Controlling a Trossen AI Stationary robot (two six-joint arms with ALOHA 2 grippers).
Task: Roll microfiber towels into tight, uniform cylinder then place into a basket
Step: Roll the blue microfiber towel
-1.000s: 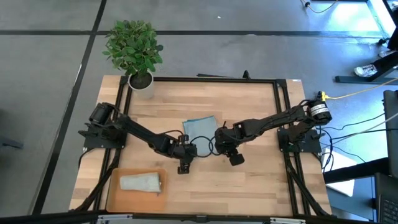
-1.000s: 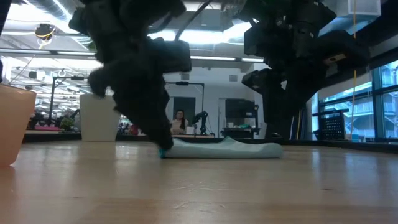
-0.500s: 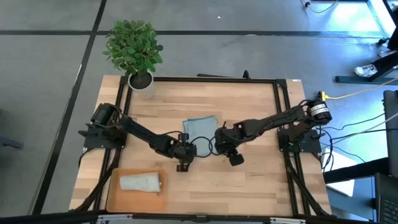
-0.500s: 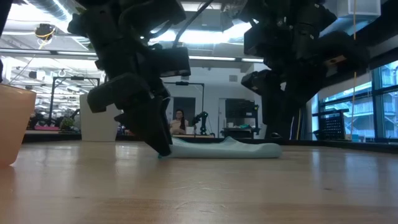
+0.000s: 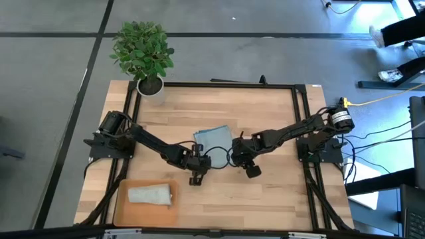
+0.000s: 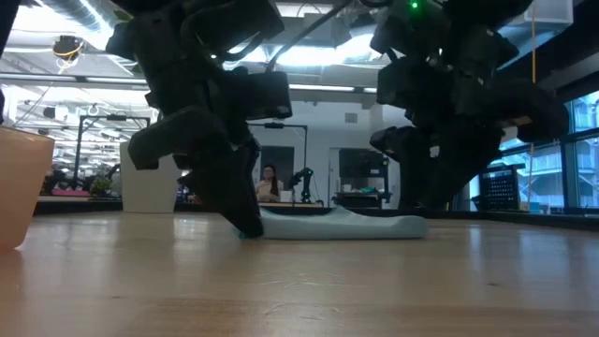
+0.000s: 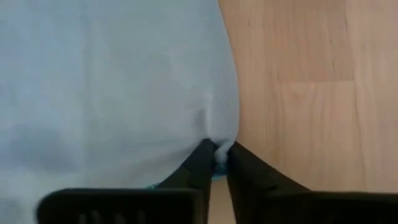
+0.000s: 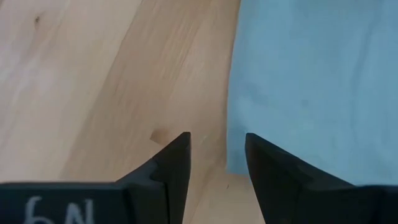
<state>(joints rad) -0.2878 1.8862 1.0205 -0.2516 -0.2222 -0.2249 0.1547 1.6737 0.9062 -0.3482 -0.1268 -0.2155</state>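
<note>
The light blue-teal towel [image 5: 212,138] lies flat on the wooden table's middle, and shows as a low strip in the low view [image 6: 346,225]. My left gripper [image 5: 198,153] is at its near left corner, shut on it [image 7: 216,155]. My right gripper [image 8: 217,149] is open, just off the towel's near right corner [image 8: 231,163], with bare wood and the towel's edge [image 8: 233,112] between its fingers. The grey-green towel [image 5: 150,194] lies as a roll in the orange-tan basket [image 5: 123,211] at the near left. My left gripper pinches the blue towel's near edge at its corner [image 7: 216,144] between its two fingertips. A small pucker of cloth stands up at the fingertips. The fingers slant down at it from the near left side. The rest of the towel lies flat on the table.
A white plant pot [image 5: 151,85] with a green plant stands at the far left corner. A black frame [image 5: 299,126] runs along the table's edges. The basket's wall [image 6: 19,187] shows at the low view's left. Bare wood lies between the towel and the near edge.
My left gripper has tipped at the towel's near left corner. The towel has slid a little toward the near edge and turned slightly. My right gripper has come down a little.
</note>
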